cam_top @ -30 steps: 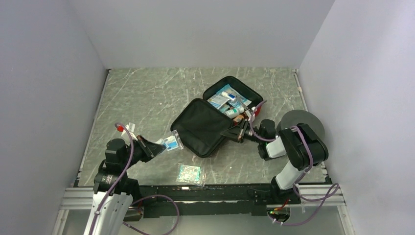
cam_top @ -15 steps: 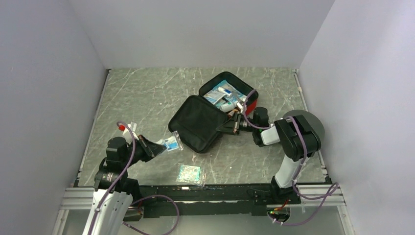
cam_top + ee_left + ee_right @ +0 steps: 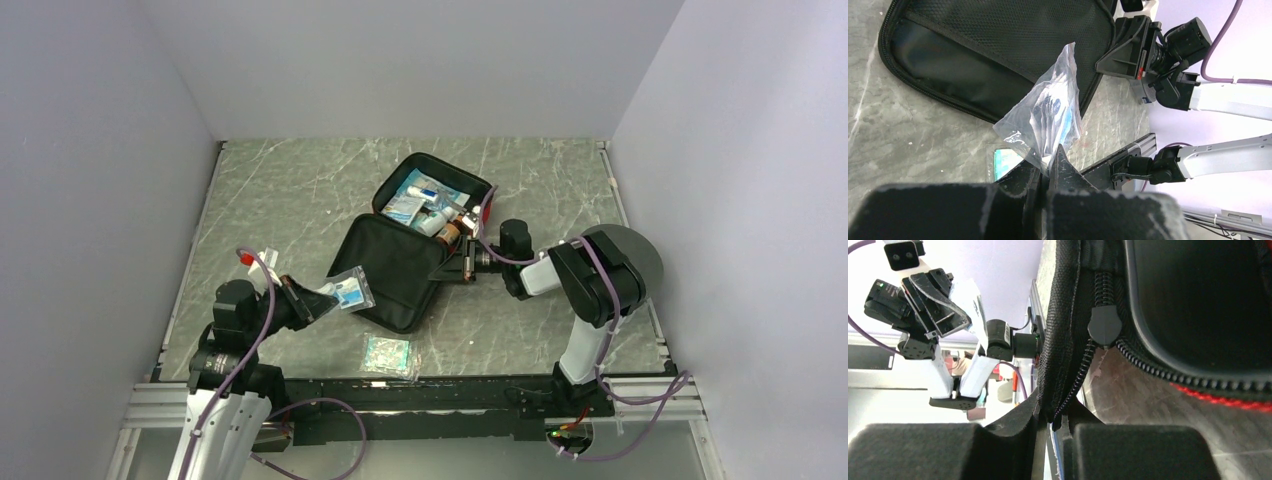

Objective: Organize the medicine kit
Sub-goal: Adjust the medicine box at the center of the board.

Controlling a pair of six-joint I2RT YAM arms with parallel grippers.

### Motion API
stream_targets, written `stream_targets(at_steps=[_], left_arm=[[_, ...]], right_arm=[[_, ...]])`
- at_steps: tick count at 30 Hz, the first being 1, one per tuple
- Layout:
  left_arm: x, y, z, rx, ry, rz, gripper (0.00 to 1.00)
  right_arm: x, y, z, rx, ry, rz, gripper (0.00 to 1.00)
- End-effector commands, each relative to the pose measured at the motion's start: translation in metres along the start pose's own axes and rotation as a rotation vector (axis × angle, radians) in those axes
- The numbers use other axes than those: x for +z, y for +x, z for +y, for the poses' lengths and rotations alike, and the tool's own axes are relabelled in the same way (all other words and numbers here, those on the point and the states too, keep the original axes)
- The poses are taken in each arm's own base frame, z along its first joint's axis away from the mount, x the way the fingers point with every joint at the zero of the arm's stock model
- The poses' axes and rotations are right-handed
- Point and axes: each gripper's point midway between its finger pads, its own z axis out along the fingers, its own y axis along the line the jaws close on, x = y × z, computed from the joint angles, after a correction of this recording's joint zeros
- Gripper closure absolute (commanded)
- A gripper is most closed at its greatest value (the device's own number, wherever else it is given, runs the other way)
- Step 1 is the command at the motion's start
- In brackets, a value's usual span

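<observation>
At the middle of the table [image 3: 290, 200]: 1 medicine kit [image 3: 395, 265], red soft-shell zip case, lying open in 2 halves, the far half packed with small supplies, the near half showing bare black lining. Handling, as judged: soft and flexible, likely to bend at the hinge and not lift as 1 piece; moderate weight from its load; the contents sit loose and could spill if the far half is tilted. Best hold: the stitched zip rim, which gives a firm ridge; the lining offers no purchase. Right gripper [image 3: 445, 270]: clenched on the zip edge of the near half at its right side, the zip pull [image 3: 1104, 325] just beyond the fingertips in the wrist view; arm stretched low and leftward, forearm nearly level with the tabletop. Left gripper [image 3: 322, 297]: clamped on the corner of 1 clear pouch [image 3: 1050, 120], thin, limp, slippery film, very light; arm folded close to its base, wrist raised, the pouch held above the near-left corner of the kit. Also present: 1 flat packet [image 3: 388, 353] on the table near the front edge, apart from both grippers.
</observation>
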Motion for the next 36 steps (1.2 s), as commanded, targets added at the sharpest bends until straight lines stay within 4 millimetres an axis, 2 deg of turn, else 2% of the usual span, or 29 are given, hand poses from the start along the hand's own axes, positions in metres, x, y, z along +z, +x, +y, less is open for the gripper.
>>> stream_targets(at_steps=[1, 5, 8, 12, 18, 26, 36], left_arm=[[-0.003, -0.007, -0.012, 0.031, 0.042, -0.023, 1.00], [-0.003, -0.008, -0.012, 0.030, 0.039, -0.023, 1.00], [-0.003, -0.009, -0.012, 0.031, 0.039, -0.024, 1.00], [-0.003, -0.008, -0.012, 0.028, 0.036, -0.023, 1.00], [-0.007, -0.008, -0.013, 0.036, 0.032, -0.028, 1.00], [-0.003, -0.005, -0.010, 0.021, 0.038, -0.023, 1.00], [-0.003, -0.002, -0.006, 0.019, 0.031, -0.019, 1.00]], right_arm=[[-0.003, -0.008, 0.014, -0.092, -0.060, -0.082, 0.83], [-0.003, 0.002, 0.010, -0.043, -0.080, -0.126, 0.68], [0.000, 0.009, 0.016, -0.029, -0.133, -0.151, 0.54], [0.011, 0.016, 0.017, -0.001, -0.156, -0.178, 0.41], [0.021, 0.022, 0.023, -0.042, -0.148, -0.214, 0.34], [0.034, 0.018, 0.035, -0.074, -0.152, -0.279, 0.33], [0.035, 0.002, 0.075, -0.163, -0.206, -0.403, 0.34]])
